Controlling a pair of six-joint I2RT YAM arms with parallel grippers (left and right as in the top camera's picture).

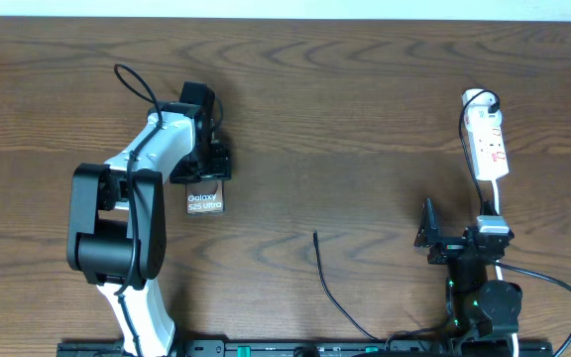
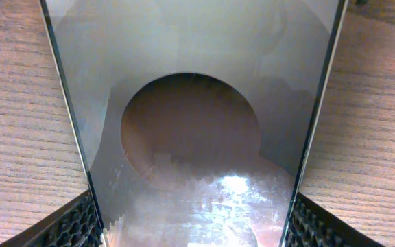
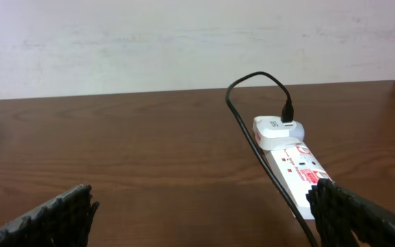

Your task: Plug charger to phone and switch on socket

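Note:
The phone (image 1: 204, 203) lies at the left of the table with white "Galaxy S25 Ultra" lettering showing. My left gripper (image 1: 206, 169) is closing on its far end. In the left wrist view the phone (image 2: 190, 103) fills the space between the two fingers (image 2: 194, 230). The charger cable's free plug tip (image 1: 315, 235) lies on the table in the middle. The cable (image 3: 252, 137) runs to a white adapter (image 3: 278, 130) plugged into the socket (image 1: 489, 144), which also shows in the right wrist view (image 3: 297, 171). My right gripper (image 1: 457, 233) is open and empty just in front of the socket (image 3: 204, 213).
The socket's white cord (image 1: 497, 203) runs back past my right arm. The charger cable trails toward the front edge (image 1: 350, 317). A pale wall stands behind the table (image 3: 184, 41).

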